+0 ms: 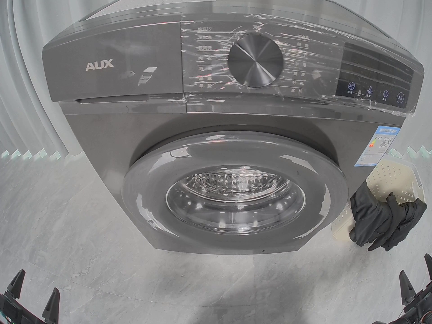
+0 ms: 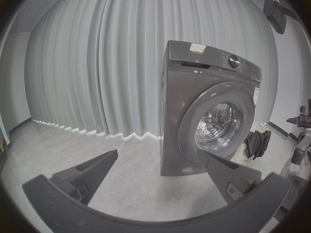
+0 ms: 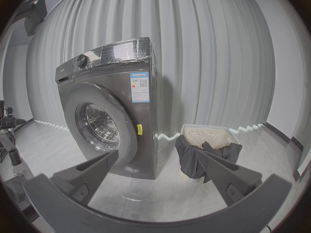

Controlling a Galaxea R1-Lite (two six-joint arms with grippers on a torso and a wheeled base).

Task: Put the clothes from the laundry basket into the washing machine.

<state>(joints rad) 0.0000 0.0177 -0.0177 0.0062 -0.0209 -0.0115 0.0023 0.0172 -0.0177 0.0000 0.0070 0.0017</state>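
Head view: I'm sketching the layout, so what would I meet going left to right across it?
Left end effector → washing machine door → dark clothes draped over the laundry basket.

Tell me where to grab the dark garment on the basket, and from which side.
Grip the garment at the bunched fold on the near rim of the basket, probably coming from above with the right gripper, which is on that side. There the cloth stands raised off the plastic; lower down it hangs flat against the wall.
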